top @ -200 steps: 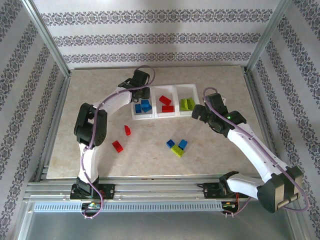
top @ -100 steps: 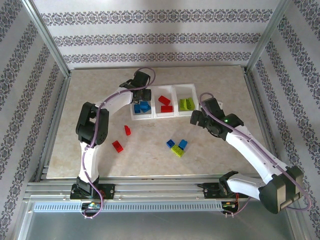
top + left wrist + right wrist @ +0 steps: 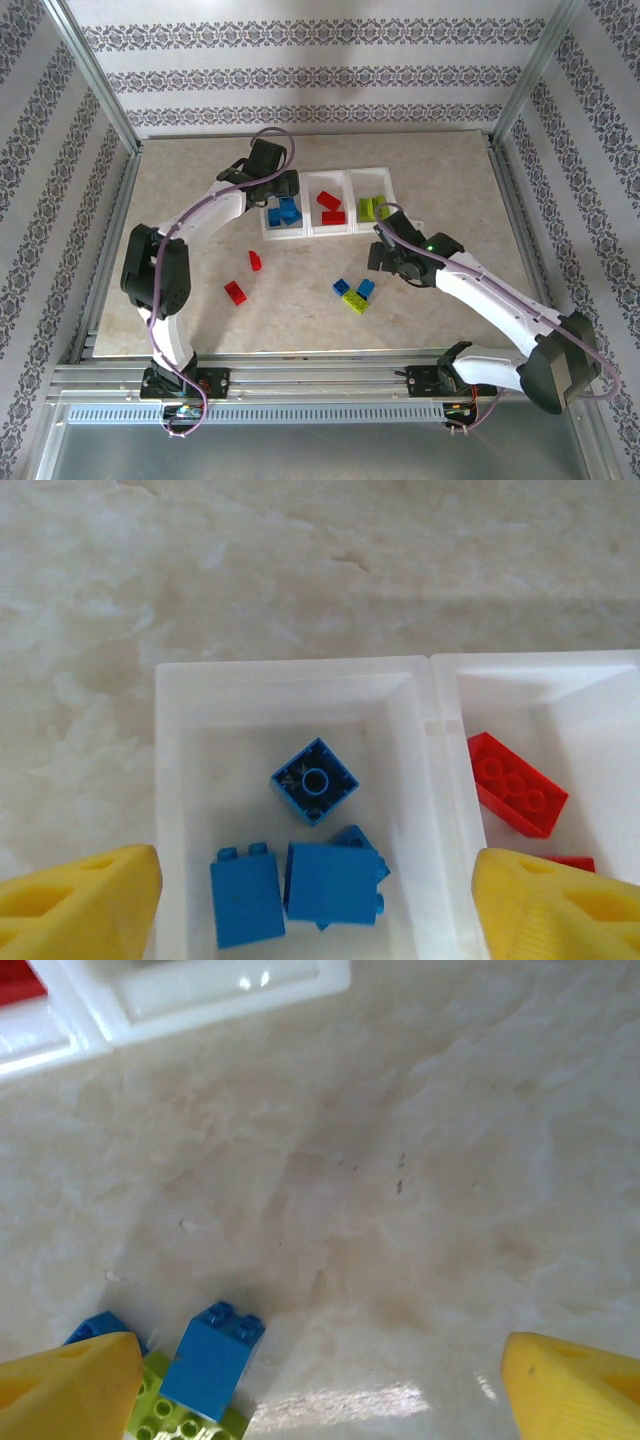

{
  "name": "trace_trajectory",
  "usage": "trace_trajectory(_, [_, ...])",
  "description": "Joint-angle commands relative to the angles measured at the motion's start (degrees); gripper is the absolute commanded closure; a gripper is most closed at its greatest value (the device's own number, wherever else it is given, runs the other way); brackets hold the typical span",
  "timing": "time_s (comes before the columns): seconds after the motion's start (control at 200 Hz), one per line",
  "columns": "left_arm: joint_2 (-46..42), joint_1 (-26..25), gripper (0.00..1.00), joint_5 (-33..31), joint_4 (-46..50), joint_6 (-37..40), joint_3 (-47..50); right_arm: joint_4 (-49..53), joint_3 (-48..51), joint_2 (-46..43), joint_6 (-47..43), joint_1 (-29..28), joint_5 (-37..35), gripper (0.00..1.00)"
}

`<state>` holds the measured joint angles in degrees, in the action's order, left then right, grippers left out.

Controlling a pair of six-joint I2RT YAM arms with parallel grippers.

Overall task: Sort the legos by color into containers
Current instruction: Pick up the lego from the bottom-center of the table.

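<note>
Enclosure: walls [image 3: 320, 75] papered in grey patterned stripes, with aluminium posts [image 3: 90, 75] at the corners.

Table [image 3: 450, 180]: beige and marbled, matte, with one glare patch in the right wrist view.

Containers [image 3: 330, 233]: one row, far middle of the table. Blue legos [image 3: 285, 213] in the left bin, red legos [image 3: 332, 208] in the middle, green legos [image 3: 372, 208] in the right.

Left gripper [image 3: 282, 190]: over the blue bin, yellow fingers [image 3: 80, 905] spread wide, holding nothing.

Right gripper [image 3: 381, 258]: over bare table, its fingers [image 3: 575, 1390] wide apart and empty, just beside the loose cluster [image 3: 353, 293] of two blue bricks and one green.

Loose on the left: red brick [image 3: 255, 261] and second red brick [image 3: 235, 292], apart from each other.
</note>
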<state>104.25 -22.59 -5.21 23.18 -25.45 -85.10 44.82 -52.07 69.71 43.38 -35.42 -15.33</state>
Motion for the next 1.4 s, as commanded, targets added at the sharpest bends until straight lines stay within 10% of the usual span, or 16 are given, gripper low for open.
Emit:
trace_trajectory(0.0, [-4.65,0.62,0.04,-1.44,-2.92,-1.95,4.20,0.21,1.74,1.25,3.69,-1.78,1.95,0.11])
trace_trajectory(0.964, [-36.95,1.83,0.00,-9.31,-8.60,-8.39,37.63,-9.71,2.17,17.15,9.84,-6.42,6.63,0.24])
trace_trajectory(1.394, [-39.72,1.96,0.00,-9.45,-6.58,-9.52,40.88,-12.24,4.15,19.71,9.84,-6.24,7.66,0.46])
